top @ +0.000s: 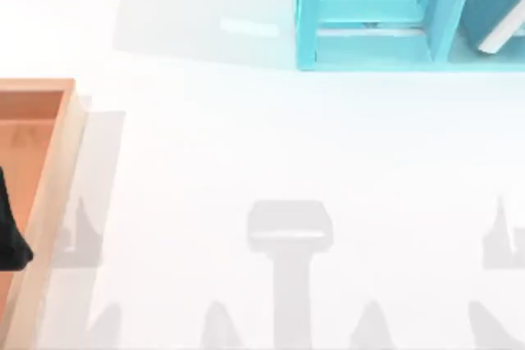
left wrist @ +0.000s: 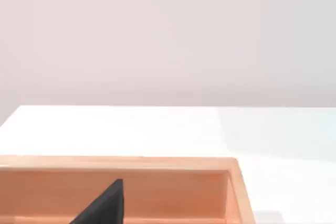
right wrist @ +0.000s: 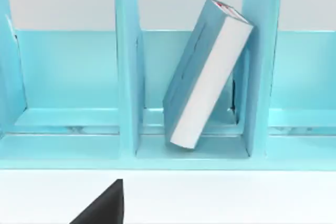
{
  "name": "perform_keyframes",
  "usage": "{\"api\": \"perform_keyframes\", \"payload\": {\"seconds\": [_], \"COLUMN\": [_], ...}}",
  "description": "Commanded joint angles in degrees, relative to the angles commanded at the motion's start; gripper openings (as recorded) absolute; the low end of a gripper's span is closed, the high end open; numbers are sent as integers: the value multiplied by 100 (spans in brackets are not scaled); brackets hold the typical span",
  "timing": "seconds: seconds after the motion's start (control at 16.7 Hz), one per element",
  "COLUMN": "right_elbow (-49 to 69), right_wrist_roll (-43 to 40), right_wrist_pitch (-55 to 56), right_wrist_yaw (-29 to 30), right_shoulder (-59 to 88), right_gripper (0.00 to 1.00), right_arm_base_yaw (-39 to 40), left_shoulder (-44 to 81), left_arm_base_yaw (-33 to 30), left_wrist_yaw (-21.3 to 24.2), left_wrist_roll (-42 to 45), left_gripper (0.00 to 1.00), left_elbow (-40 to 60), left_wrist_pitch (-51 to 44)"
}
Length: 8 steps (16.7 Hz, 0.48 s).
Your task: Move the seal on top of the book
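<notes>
Left end effector (top: 12, 239) hangs over the orange-brown wooden tray (top: 57, 170), grip state unclear; thick teal-blue book (right wrist: 207, 72) leans tilted inside the turquoise shelf unit (right wrist: 126, 77).

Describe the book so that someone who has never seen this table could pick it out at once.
Start at the turquoise shelf unit along the table's far edge, toward the right side. In one of its compartments stands the book, tilted, its top resting against the divider beside it. Its darker teal-blue cover and white page edges set it apart from the lighter shelf walls.
</notes>
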<state>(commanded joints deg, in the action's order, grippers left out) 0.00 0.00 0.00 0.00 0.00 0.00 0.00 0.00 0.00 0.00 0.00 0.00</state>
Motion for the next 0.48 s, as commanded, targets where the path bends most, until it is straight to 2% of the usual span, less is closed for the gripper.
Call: {"api": "perform_keyframes", "payload": {"seconds": [0.24,0.48], "right_elbow": [112,686], "right_wrist_roll": [46,302], "right_wrist_pitch": [162,1025], "right_wrist_yaw": [-10,-100], "right_shoulder": [178,1269], "right_gripper": [100,100], "right_arm_base_yaw": [-19,-92], "left_shoulder": [0,0], "left_arm_base_yaw": [0,0], "left_wrist_yaw": [0,0], "left_wrist_roll": [0,0], "left_gripper": [100,100], "left_elbow": [0,0], "left_wrist_pitch": [0,0]}}
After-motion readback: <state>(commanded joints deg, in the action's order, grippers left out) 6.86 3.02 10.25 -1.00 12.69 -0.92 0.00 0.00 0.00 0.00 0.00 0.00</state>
